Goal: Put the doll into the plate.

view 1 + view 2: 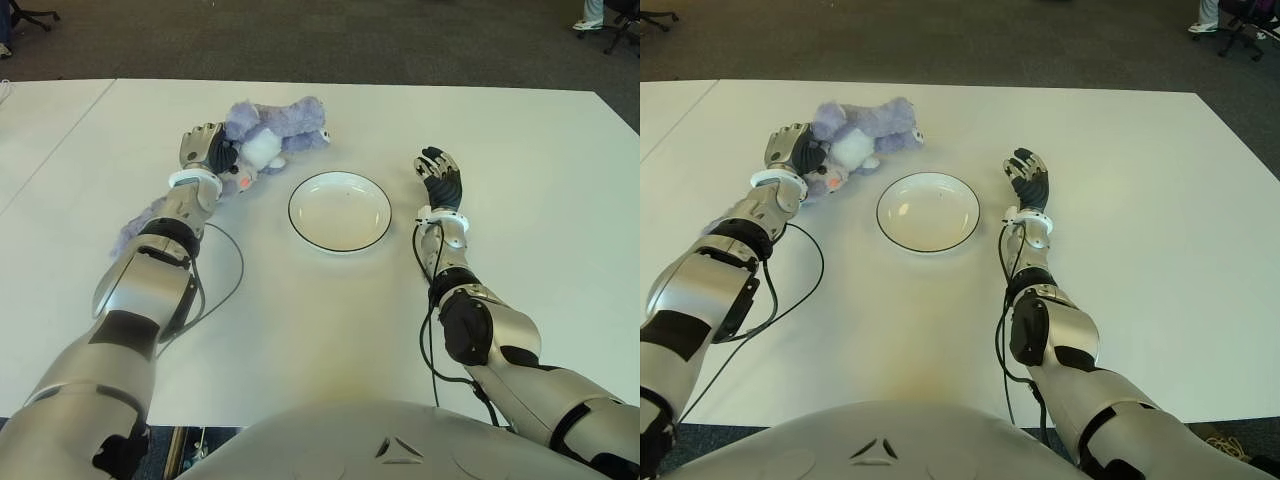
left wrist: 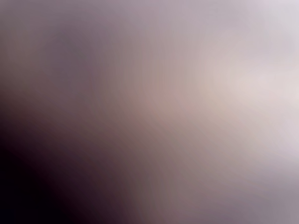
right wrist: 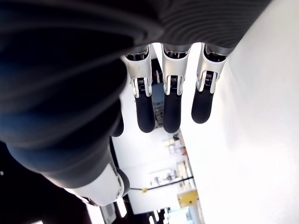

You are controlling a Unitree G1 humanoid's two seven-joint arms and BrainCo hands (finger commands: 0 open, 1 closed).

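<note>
The left hand (image 1: pixel 207 150) pressed against the doll (image 1: pixel 272 130) — fingers apparently curled on it for lifting toward the plate (image 1: pixel 340 211); the right hand (image 1: pixel 438 178) showed beside it, fingers spread — idle.

Bright even overhead light, soft faint shadows on white table (image 1: pixel 330 330), left wrist view wholly blurred

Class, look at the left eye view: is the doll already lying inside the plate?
No, the doll lies on the table to the left of the plate, with the left hand on it, and the plate holds nothing.
</note>
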